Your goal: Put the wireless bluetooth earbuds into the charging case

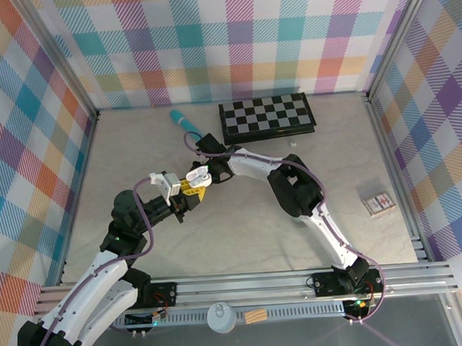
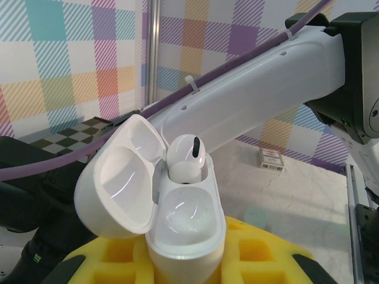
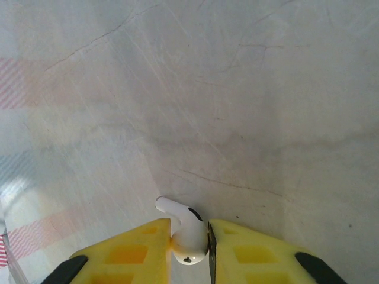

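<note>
Alignment matters most: the right gripper (image 3: pixel 190 253), clenched on a small white plastic earbud (image 3: pixel 179 214), should lower it stem-first into the empty near socket (image 2: pixel 185 216) of the glossy white open-lidded charging case (image 2: pixel 121 183). The left gripper (image 2: pixel 186 269) grasps that case, and a second white earbud (image 2: pixel 185 158) sits in its far socket.

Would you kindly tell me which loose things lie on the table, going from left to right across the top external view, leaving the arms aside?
teal stick → chessboard → card box
</note>
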You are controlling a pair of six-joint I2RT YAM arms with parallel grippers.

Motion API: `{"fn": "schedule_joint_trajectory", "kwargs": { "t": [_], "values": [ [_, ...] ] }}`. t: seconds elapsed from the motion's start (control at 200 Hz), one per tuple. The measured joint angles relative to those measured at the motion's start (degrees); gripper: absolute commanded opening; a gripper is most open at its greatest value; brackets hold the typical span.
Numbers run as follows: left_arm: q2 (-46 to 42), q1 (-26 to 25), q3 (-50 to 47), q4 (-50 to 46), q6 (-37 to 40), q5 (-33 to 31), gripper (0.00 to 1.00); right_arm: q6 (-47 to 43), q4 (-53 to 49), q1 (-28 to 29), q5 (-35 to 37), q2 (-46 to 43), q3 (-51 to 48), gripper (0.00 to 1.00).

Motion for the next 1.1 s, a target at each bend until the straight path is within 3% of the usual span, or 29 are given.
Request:
{"fn": "schedule_joint_trajectory", "kwargs": {
  "t": [0.415,0.615,0.835,1.1],
  "values": [
    [0.0,0.0,0.0,-0.15,0.66,-0.02,0.06,-2.95,0.11,0.0,1.75,-1.38,-1.53,0.2],
    [0.39,0.0,0.0,-1.42,1.95,0.0,0.06,-6.95,0.72,-1.01,5.75,-12.83,-14.86,0.2],
    [2.16,-0.22,0.0,-1.42,2.99,-0.02,0.06,-10.78,2.1,-7.34,9.33,-28.37,-29.49,0.19],
    [6.03,-1.9,0.0,-1.6,5.05,-0.68,0.06,-19.19,-3.02,-11.72,13.16,-40.87,-38.12,0.19]
  ]
}}
